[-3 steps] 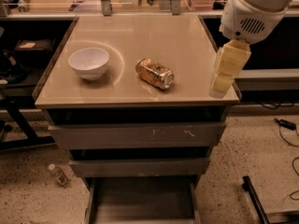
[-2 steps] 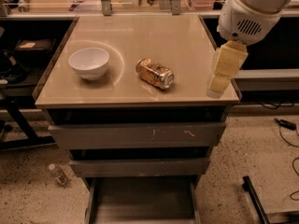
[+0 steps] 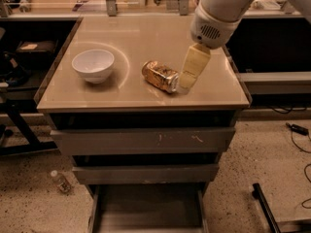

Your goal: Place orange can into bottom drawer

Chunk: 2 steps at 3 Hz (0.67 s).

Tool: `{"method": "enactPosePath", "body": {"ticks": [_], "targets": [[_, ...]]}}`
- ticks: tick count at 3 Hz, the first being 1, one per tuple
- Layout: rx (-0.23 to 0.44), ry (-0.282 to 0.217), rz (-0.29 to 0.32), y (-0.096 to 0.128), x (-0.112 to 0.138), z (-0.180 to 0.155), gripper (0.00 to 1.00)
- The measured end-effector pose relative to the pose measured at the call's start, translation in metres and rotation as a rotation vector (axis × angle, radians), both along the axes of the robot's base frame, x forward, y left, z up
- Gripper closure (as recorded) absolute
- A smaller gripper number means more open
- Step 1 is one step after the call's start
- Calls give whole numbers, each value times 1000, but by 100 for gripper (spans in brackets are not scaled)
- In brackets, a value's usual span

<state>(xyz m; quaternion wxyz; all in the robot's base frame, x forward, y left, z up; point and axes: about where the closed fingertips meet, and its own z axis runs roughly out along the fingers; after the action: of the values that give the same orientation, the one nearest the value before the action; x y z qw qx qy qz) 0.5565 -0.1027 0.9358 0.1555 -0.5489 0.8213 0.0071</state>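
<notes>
The orange can (image 3: 160, 75) lies on its side on the beige cabinet top (image 3: 141, 38), a little right of the middle, its silver end facing right and front. My gripper (image 3: 188, 81) hangs from the white arm just to the right of the can, its pale fingers (image 3: 194, 64) pointing down and left toward the can's silver end. The bottom drawer (image 3: 146, 210) is pulled out at the foot of the cabinet, showing a flat grey floor with nothing in it.
A white bowl (image 3: 93, 65) sits on the left of the top. Two wider grey drawers (image 3: 143, 141) are shut above the open one. A small clear bottle (image 3: 60, 181) lies on the speckled floor at left. Cables and a dark bar lie on the floor at right.
The gripper has moved left across the cabinet top, from near the right edge to right beside the can. The can and bowl have not moved.
</notes>
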Motion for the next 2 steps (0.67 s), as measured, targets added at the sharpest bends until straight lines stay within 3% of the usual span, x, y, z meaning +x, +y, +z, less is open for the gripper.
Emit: {"method": "enactPosePath", "body": {"ticks": [2], "targets": [[-11, 57, -70, 52, 39, -38, 0]]}}
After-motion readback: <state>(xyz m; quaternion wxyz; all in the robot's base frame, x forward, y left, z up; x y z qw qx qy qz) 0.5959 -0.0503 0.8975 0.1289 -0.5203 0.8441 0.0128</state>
